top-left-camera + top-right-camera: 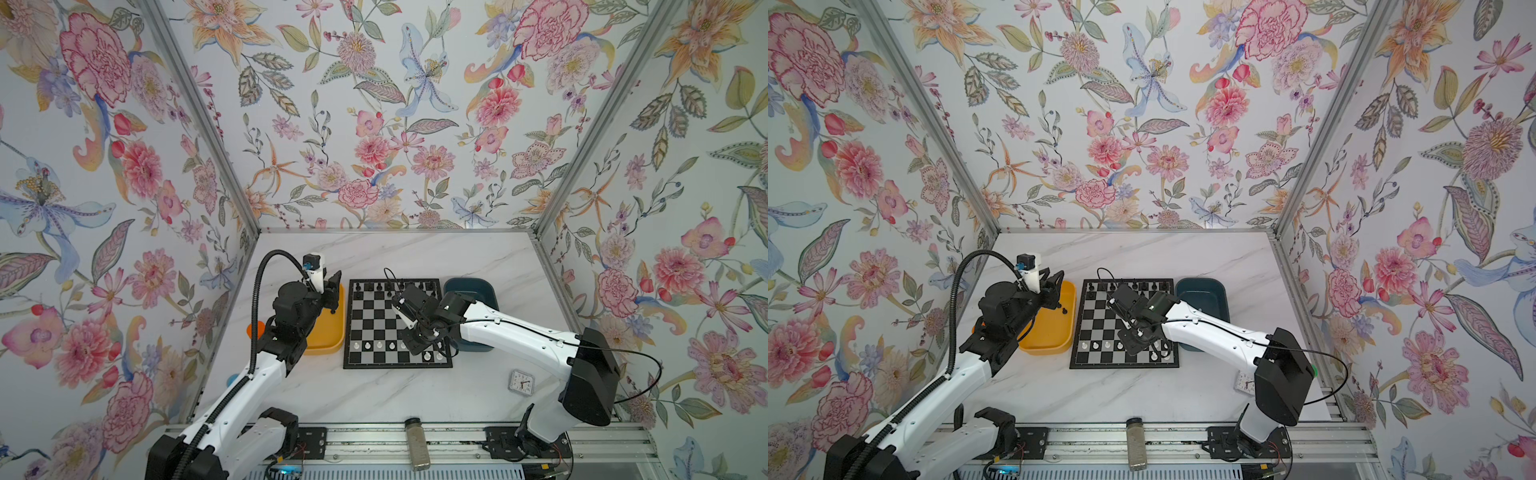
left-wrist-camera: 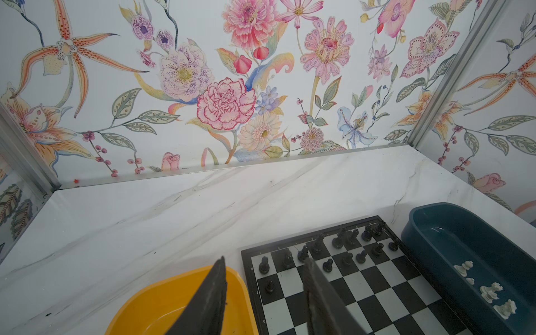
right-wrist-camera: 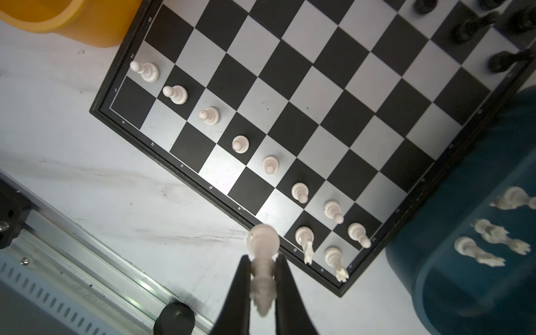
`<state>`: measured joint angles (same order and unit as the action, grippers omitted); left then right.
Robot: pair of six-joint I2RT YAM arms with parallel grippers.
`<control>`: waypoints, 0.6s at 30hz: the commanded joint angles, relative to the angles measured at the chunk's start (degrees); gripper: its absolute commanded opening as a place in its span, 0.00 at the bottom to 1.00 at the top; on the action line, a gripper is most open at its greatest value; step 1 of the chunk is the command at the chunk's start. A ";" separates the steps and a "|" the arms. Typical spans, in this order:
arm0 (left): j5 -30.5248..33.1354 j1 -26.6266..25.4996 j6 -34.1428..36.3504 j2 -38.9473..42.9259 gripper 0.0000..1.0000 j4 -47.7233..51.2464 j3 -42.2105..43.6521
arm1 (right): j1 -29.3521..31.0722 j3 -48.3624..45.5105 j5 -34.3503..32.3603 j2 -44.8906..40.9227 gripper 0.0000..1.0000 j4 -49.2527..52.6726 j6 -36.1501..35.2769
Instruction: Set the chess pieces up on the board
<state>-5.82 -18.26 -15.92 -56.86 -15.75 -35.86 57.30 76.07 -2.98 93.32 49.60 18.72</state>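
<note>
Right jaws clamped on a white piece [image 3: 262,240], hanging low over the lower right of the board [image 1: 376,309] in both top views, beside the placed knight [image 3: 304,236] and rook [image 3: 333,255]. Next job, I'd say: set it upright on the empty back-row square. Left jaws parted, empty, above the yellow tray [image 1: 328,332].

Middle of the board [image 1: 370,324] lies open (chess pieces [image 3: 240,144] line both ends).

White pawn row [image 3: 240,144] on checkered board [image 3: 319,101]
</note>
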 commanded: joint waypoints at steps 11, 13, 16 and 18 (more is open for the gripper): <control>-0.85 0.69 -0.78 1.58 0.45 -0.91 1.36 | 2.30 -4.81 2.90 4.02 0.00 -5.57 3.80; -0.77 0.68 -0.69 1.58 0.45 -0.87 1.30 | 2.42 -5.00 2.97 4.48 0.00 -6.45 4.10; -0.59 0.74 -0.60 1.60 0.45 -0.74 1.24 | 2.61 -5.01 3.09 5.57 0.00 -7.33 4.30; -0.42 0.77 -0.51 1.66 0.45 -0.65 1.30 | 2.74 -4.79 2.82 6.25 0.00 -7.33 4.31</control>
<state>-5.82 -18.26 -15.92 -56.23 -15.75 -35.38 59.57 72.18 -0.38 98.26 43.16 21.96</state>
